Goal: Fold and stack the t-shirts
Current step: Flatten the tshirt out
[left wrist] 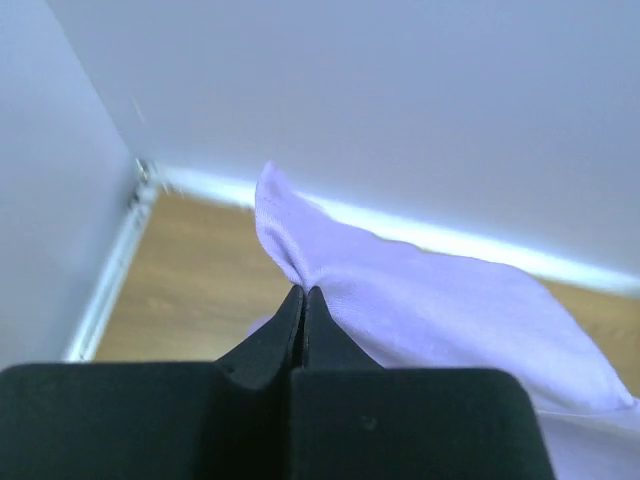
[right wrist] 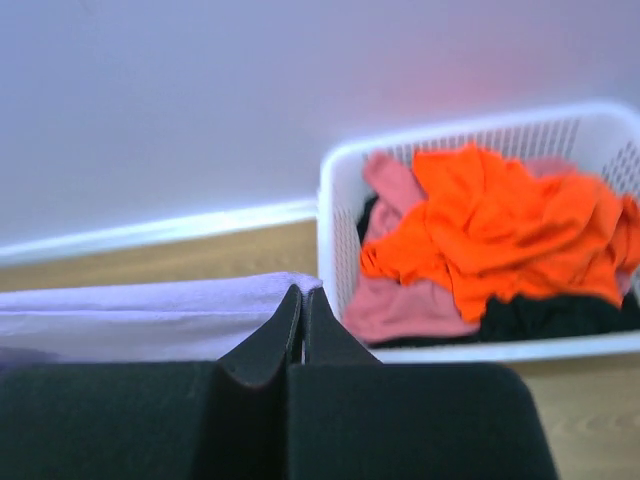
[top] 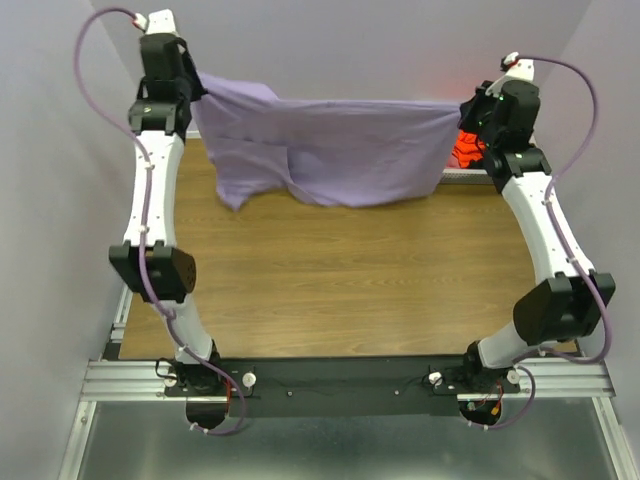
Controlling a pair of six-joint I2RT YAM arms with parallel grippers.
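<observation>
Lavender cotton hangs stretched between the two arms: the purple t-shirt is held up by its top edge and sags in loose folds over the wooden table, to the left of the white basket. Whether its lower edge touches the wood cannot be told.

The left gripper has its jaws pressed together on the corner of the cloth farthest from the basket. Its wrist view shows the fabric rising to a peak just past the tips. The right gripper pinches the other corner, just beside the basket's left wall.

From above, the basket is mostly hidden behind the right arm (only a sliver of orange shows). The right wrist view shows it properly: an orange t-shirt is heaped on top, a pink t-shirt lies under it toward the left wall, and a dark garment lies along the near wall.
</observation>
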